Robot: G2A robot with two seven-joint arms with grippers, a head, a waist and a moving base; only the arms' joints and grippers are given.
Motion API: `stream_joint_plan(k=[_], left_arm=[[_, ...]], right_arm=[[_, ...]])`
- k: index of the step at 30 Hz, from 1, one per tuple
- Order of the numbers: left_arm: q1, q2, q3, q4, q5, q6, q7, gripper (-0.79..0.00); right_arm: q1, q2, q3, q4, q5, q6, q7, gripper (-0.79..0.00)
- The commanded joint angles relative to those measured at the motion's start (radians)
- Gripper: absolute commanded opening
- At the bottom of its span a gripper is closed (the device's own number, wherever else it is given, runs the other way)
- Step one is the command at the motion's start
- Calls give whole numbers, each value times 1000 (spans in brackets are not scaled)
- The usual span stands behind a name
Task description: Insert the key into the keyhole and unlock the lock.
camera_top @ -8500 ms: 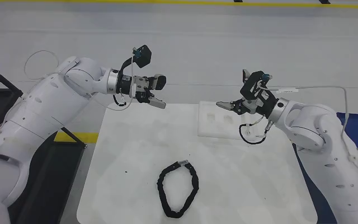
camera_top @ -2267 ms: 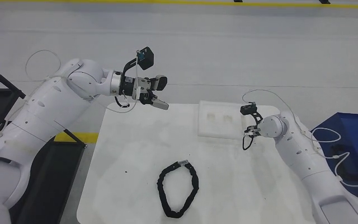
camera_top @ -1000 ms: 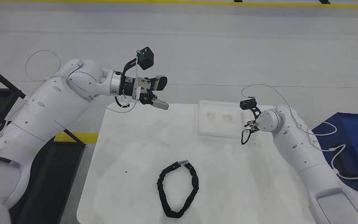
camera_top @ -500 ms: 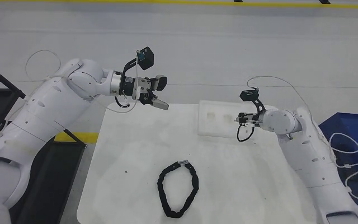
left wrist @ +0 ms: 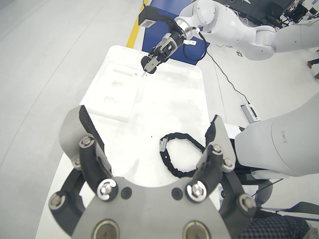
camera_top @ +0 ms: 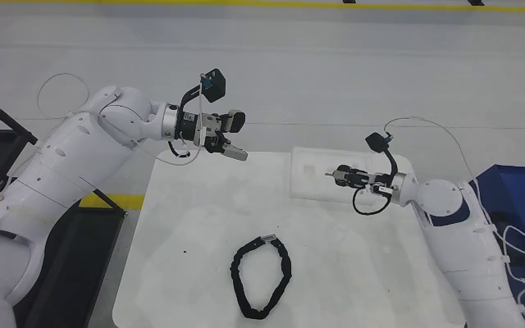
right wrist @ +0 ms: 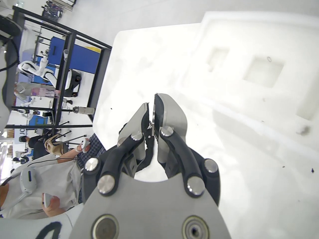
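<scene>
A black cable lock (camera_top: pixel 261 275) lies looped on the white table (camera_top: pixel 189 246), its silver keyhole end (camera_top: pixel 268 239) pointing to the far side. The same lock (left wrist: pixel 179 150) appears beyond my left gripper (left wrist: pixel 149 118), which is open and empty. That gripper (camera_top: pixel 236 135) hangs above the table's far left corner. My right gripper (camera_top: pixel 332 174) is over the white foam tray (camera_top: pixel 312 187), shut on a small silver key (left wrist: pixel 142 75) whose tip sticks out of the fingers. In the right wrist view the right gripper (right wrist: pixel 151 100) pinches a thin metal blade.
The foam tray (right wrist: pixel 249 38) has several shallow recesses and sits at the table's far right. A blue cabinet (left wrist: pixel 149 38) stands beyond the table's right edge, and a black frame (camera_top: pixel 82 221) along its left. The table between tray and lock is bare.
My right arm has come down lower over the foam tray, and its gripper now points left. The left arm and the lock have stayed put.
</scene>
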Motion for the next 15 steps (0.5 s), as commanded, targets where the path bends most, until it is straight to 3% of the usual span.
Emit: stream_joint_plan(k=[1,15], left_arm=[[0,0,0,0,0,0,0,0],[0,0,0,0,0,0,0,0]], right_arm=[[4,3,13,-32,36,-4,25,-785],[105,33,112,-158,145,12,166,-785]])
